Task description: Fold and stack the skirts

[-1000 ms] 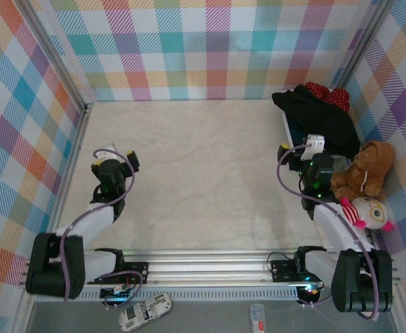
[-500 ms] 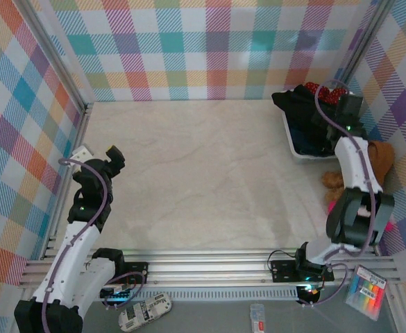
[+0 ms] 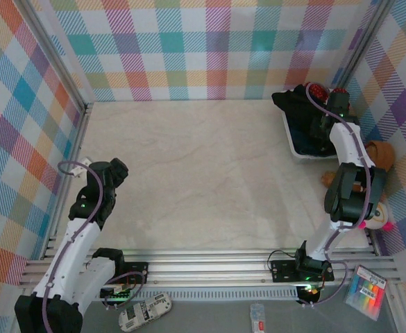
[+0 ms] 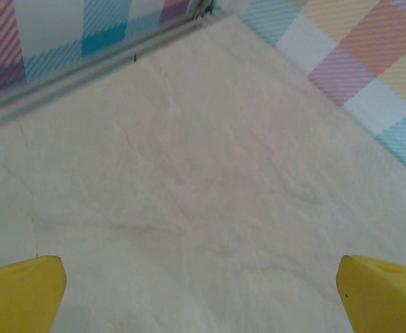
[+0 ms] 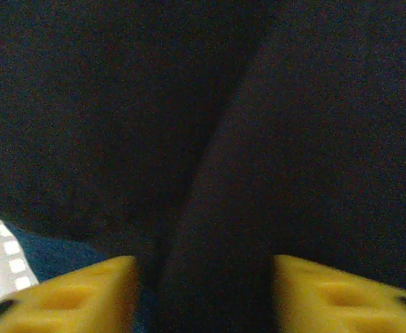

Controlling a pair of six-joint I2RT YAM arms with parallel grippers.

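Stretched to the table's (image 3: 203,173) far right corner, the right gripper (image 5: 203,284) is closing on a fold of the black skirt (image 5: 258,139); the left gripper (image 4: 203,284) hangs spread wide.

Table (image 3: 189,180) open, basket (image 3: 296,148), skirts (image 3: 294,105) crowd right corner

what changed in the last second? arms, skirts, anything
Right gripper went from the near side of the basket out over it, dropped in, and began closing on a fold of the black skirt. The left arm shifted a little. The left gripper ended roughly where it began, open over bare table. Basket and teddy bear unmoved.
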